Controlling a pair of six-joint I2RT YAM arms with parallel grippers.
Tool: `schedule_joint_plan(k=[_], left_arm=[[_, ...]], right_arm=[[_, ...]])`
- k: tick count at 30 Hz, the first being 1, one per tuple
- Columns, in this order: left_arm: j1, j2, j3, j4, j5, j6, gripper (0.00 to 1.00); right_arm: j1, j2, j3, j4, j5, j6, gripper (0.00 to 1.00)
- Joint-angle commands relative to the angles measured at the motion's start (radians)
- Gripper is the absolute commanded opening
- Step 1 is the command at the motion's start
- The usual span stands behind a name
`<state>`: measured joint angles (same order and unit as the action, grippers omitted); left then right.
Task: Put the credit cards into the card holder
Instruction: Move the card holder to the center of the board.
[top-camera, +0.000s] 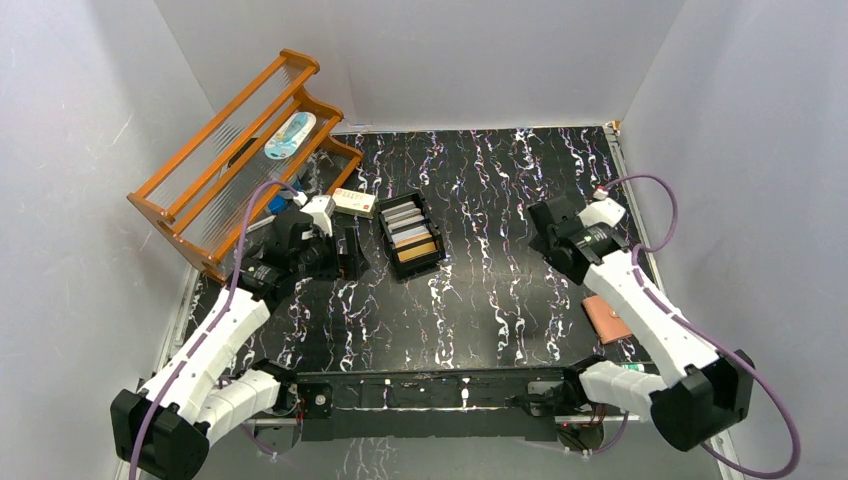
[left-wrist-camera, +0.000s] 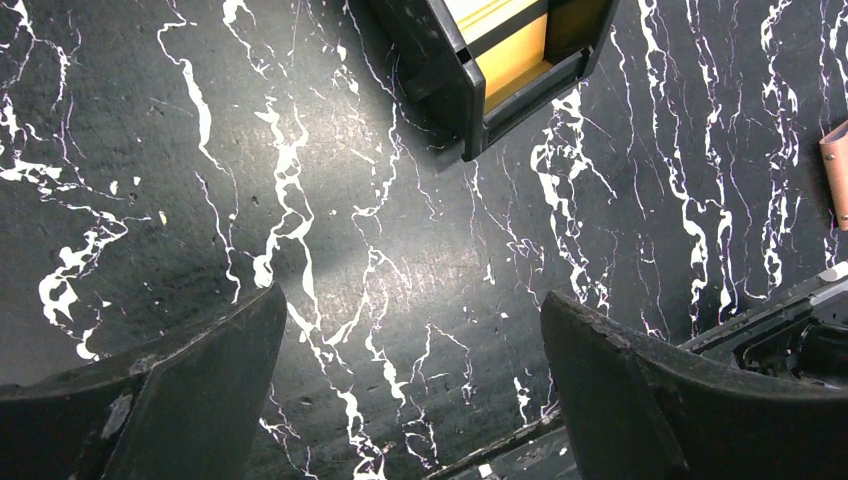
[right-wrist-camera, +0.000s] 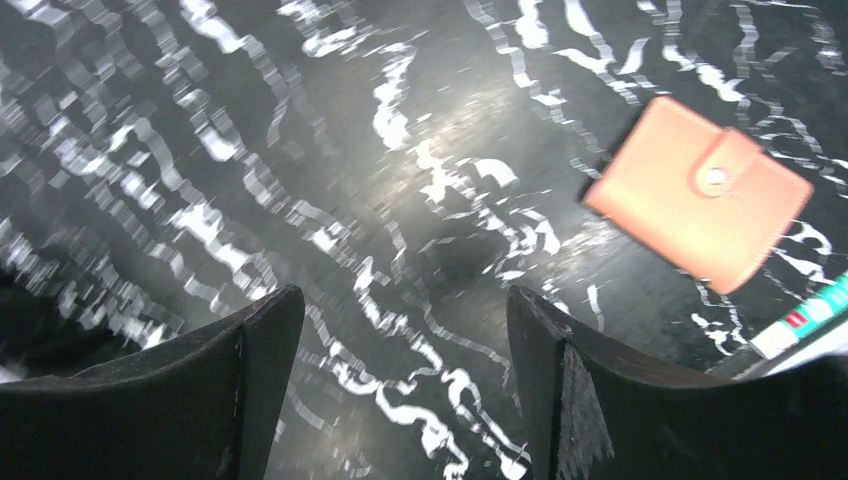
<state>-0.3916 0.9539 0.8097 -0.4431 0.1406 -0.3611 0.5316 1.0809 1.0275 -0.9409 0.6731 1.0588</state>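
Observation:
The credit cards (top-camera: 410, 232) stand in a black slotted tray (top-camera: 437, 238) at the table's middle: silver-grey ones toward the back, a gold-orange one (left-wrist-camera: 515, 55) at the near end. The card holder (right-wrist-camera: 690, 195), a salmon-brown wallet snapped closed, lies flat at the right (top-camera: 603, 318), partly under my right arm. My left gripper (top-camera: 352, 254) hovers just left of the tray, open and empty (left-wrist-camera: 412, 300). My right gripper (top-camera: 556, 238) hangs over bare table between the tray and the card holder, open with nothing between its fingers (right-wrist-camera: 405, 295).
An orange wooden rack (top-camera: 235, 165) holding a light blue object (top-camera: 290, 135) leans at the back left. A small white-and-red box (top-camera: 354, 201) lies behind my left gripper. Grey walls close three sides. A black rail (top-camera: 430, 390) runs along the near edge.

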Motion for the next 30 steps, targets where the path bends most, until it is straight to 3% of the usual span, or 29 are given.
schedule_joint_plan(k=[1, 10, 17, 23, 30], left_arm=[[0.008, -0.036, -0.001, 0.047, -0.005, 0.041, 0.99], [0.009, -0.064, -0.010, 0.056, 0.014, 0.053, 0.99], [0.010, -0.079, -0.021, 0.055, 0.038, 0.056, 0.99], [0.009, -0.111, -0.033, 0.059, 0.045, 0.055, 0.99], [0.009, -0.097, -0.032, 0.060, 0.034, 0.061, 0.99]], right_arm=[[-0.159, 0.045, -0.022, -0.031, 0.087, 0.044, 0.81], [-0.510, 0.055, -0.149, 0.081, 0.052, -0.022, 0.86], [-0.693, 0.025, -0.303, 0.197, -0.002, -0.090, 0.89], [-0.740, 0.048, -0.379, 0.268, -0.044, -0.061, 0.87], [-0.749, 0.062, -0.402, 0.327, -0.041, -0.082, 0.69]])
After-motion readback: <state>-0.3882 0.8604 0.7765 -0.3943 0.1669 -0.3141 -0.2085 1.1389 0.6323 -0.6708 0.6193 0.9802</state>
